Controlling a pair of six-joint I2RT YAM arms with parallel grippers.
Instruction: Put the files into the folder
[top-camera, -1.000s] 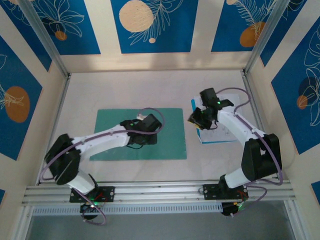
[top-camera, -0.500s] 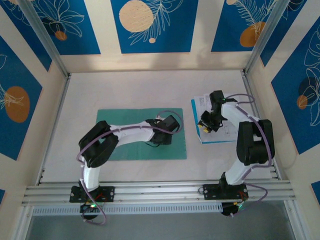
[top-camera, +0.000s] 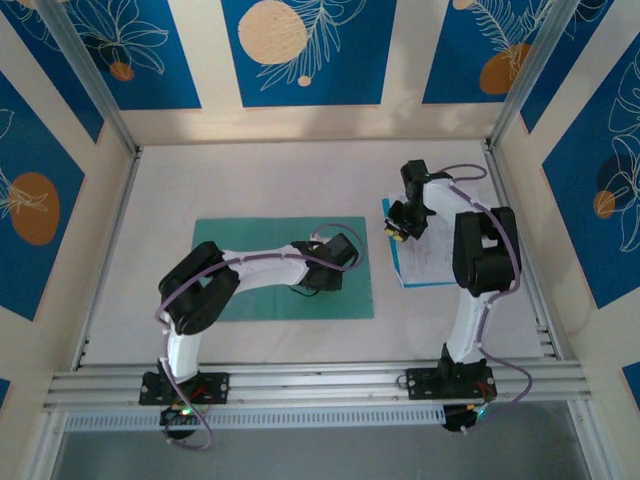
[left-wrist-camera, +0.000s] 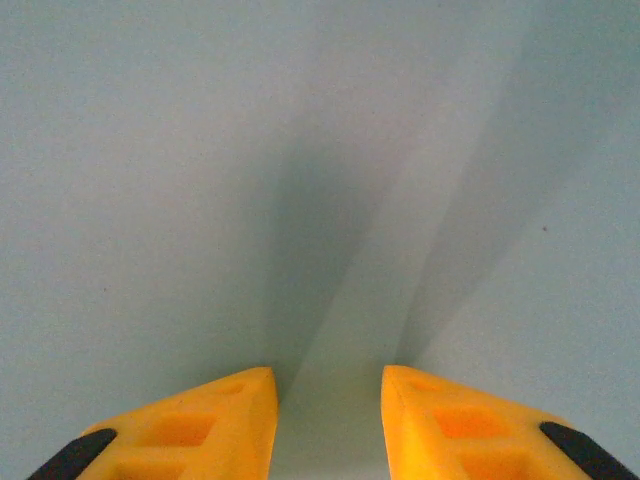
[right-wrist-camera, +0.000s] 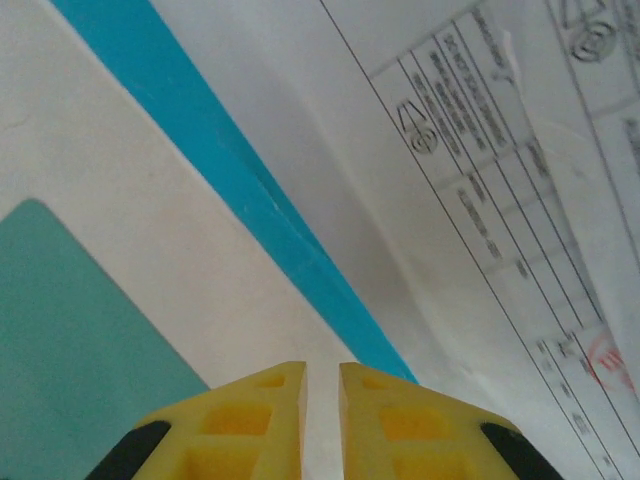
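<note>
Left gripper (left-wrist-camera: 328, 375) jaws parted over teal folder (left-wrist-camera: 200, 150), right gripper (right-wrist-camera: 320, 368) jaws nearly together, empty, at blue-edged files (right-wrist-camera: 480, 200)

1. The folder (top-camera: 225, 240): you see a plain teal cover, matt and smooth, with no sheen.
2. The files (top-camera: 425, 262): you have white paper, smooth and matt, printed in black. One sheet carries a flat blue strip (right-wrist-camera: 235, 190).
3. The table (top-camera: 270, 180): off-white top, matt.
4. The left gripper (left-wrist-camera: 328, 385) and right gripper (right-wrist-camera: 321, 375): yellow moulded plastic with a dull finish.
5. The rail (top-camera: 320, 382): bare ribbed metal, lightly shiny.
</note>
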